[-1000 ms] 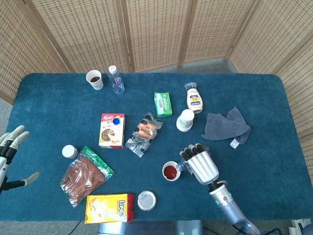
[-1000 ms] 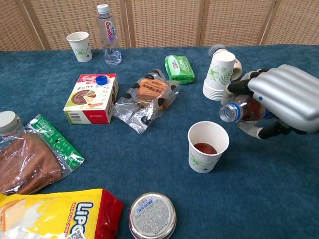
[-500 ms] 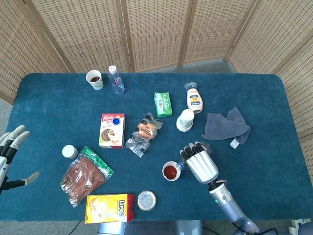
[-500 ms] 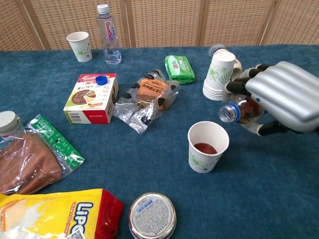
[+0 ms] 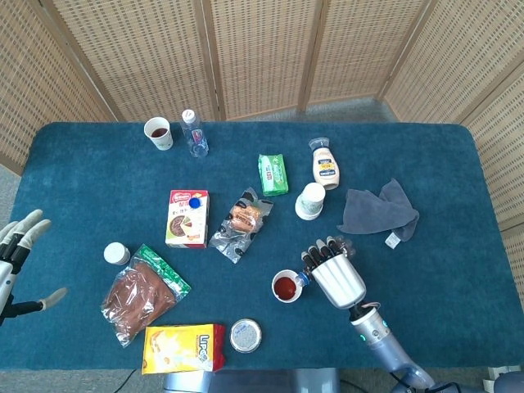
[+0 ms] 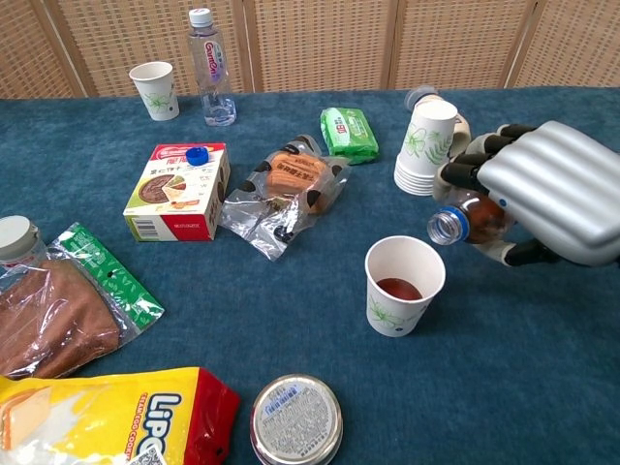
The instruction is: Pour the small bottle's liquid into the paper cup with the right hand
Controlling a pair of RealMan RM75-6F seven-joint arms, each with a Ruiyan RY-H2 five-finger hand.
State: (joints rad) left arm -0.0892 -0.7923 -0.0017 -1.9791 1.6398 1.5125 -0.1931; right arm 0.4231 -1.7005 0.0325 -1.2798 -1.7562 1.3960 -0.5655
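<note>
My right hand point(image 6: 547, 189) point(image 5: 336, 272) grips the small bottle point(image 6: 463, 219), which lies nearly level with its open mouth pointing left, just above and right of the paper cup point(image 6: 402, 285) point(image 5: 286, 286). Dark reddish-brown liquid sits in the cup's bottom, and some shows inside the bottle. The cup stands upright on the blue cloth. My left hand point(image 5: 18, 254) hangs at the table's left edge with fingers spread, holding nothing.
A stack of paper cups point(image 6: 422, 145) stands just behind the right hand. A food pouch point(image 6: 284, 189), a box point(image 6: 177, 190), a green packet point(image 6: 349, 133), a tin point(image 6: 295, 418), a yellow bag point(image 6: 107, 418), a tall bottle point(image 6: 210, 68) and another cup point(image 6: 156, 89) lie around. A grey cloth point(image 5: 378, 210) lies at right.
The right hand has barely moved with the bottle, whose mouth still sits just above and right of the cup. The left hand stays put.
</note>
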